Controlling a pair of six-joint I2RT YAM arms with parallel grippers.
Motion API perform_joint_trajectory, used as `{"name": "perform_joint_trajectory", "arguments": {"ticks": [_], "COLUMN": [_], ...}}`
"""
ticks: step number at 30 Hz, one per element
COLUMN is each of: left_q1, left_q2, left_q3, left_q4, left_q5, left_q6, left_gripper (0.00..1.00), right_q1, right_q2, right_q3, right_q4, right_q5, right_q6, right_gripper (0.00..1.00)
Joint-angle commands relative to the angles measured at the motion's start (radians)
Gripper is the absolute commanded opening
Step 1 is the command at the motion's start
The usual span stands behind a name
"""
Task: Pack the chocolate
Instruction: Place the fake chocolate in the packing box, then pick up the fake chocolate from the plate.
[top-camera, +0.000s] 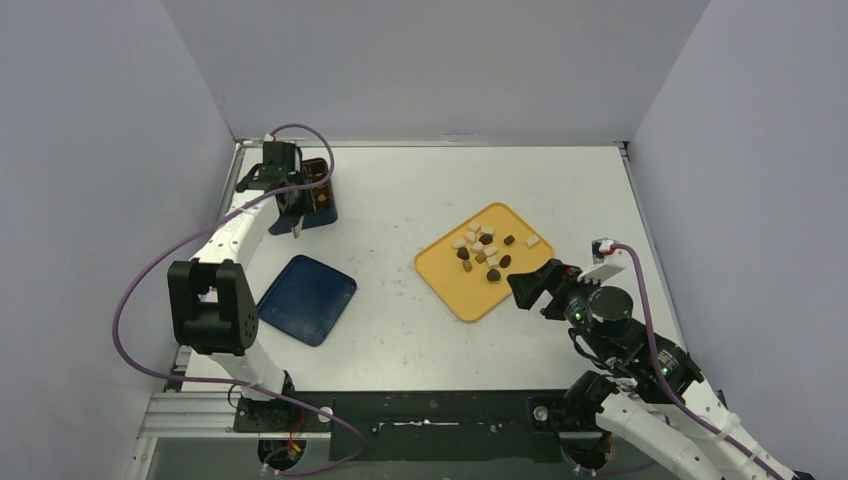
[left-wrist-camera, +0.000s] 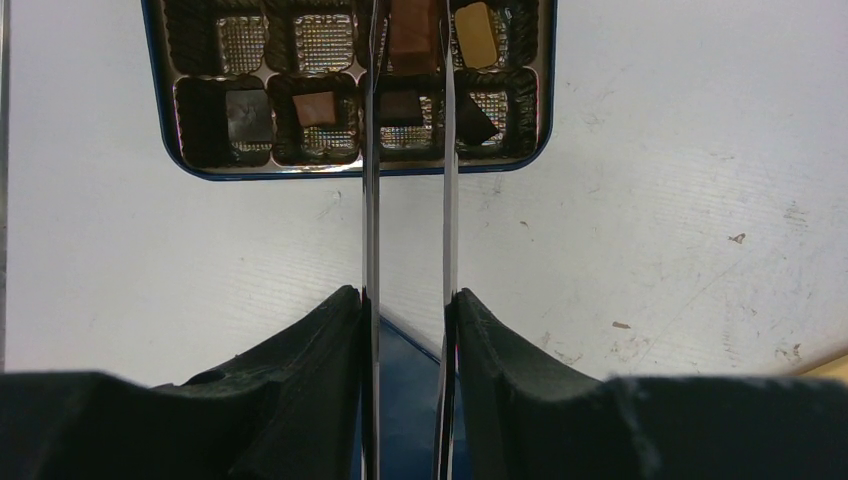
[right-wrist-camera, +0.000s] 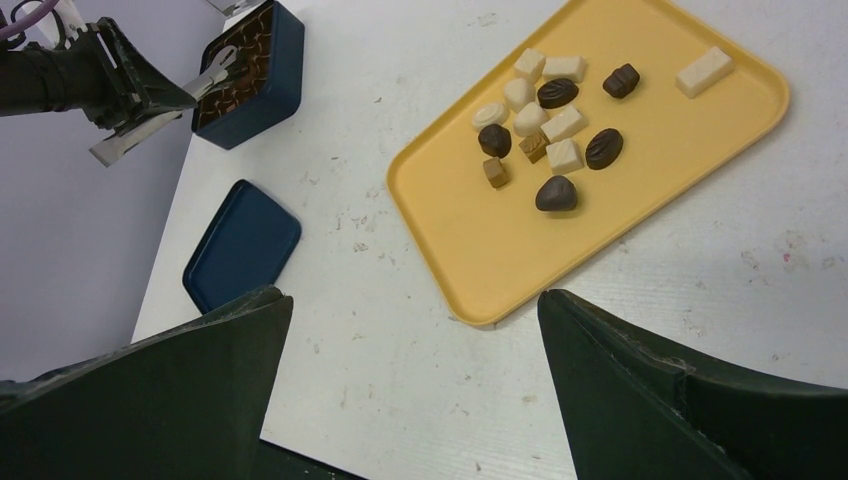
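1. Top external view. The table (top-camera: 400, 340) is bounded by walls (top-camera: 100, 150) at left, rear and right, and its centre is bare. The left gripper (top-camera: 288, 190) sits at the upper left over the dark blue box (top-camera: 322, 195), close to the left wall. The lid (top-camera: 307, 298) lies apart, below the box. The chocolate (top-camera: 485, 250) lies loose on the yellow tray (top-camera: 470, 290), right of centre. The right gripper (top-camera: 517, 287) is just off the tray's lower right edge, short of the pieces.
2. Left wrist view. The left gripper is clamped on the tongs (left-wrist-camera: 371, 200). Their blades run parallel up to the box at the top of the frame. A brown piece (left-wrist-camera: 412, 35) shows between the blade tips; whether it is pinched cannot be told. More pieces occupy neighbouring compartments.
3. Right wrist view. The right gripper's fingers (right-wrist-camera: 180, 390) are spread wide with nothing between them. The chocolate lies at upper right, well beyond the fingertips. Bare table separates tray and lid.
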Motion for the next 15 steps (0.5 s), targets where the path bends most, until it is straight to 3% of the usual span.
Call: {"name": "perform_joint_trajectory", "arguments": {"ticks": [1,15], "left_q1": [0.008,0.007], "left_q2": [-0.002,-0.074], "left_q3": [0.039,0.043], "left_q4": [0.037,0.039], "left_q5": [-0.017,0.028], "left_q6": [0.018,0.012], "left_gripper": [0.36,0.38], "right_q1": [0.008,0.008], "right_q2": [-0.012,-0.028], "right_q3": [0.021,0.02], "right_q4": [0.044,0.027], "right_q5": [0.0,0.006], "right_q6": [-0.009,-0.008], "right_gripper": [1.0,1.0]}}
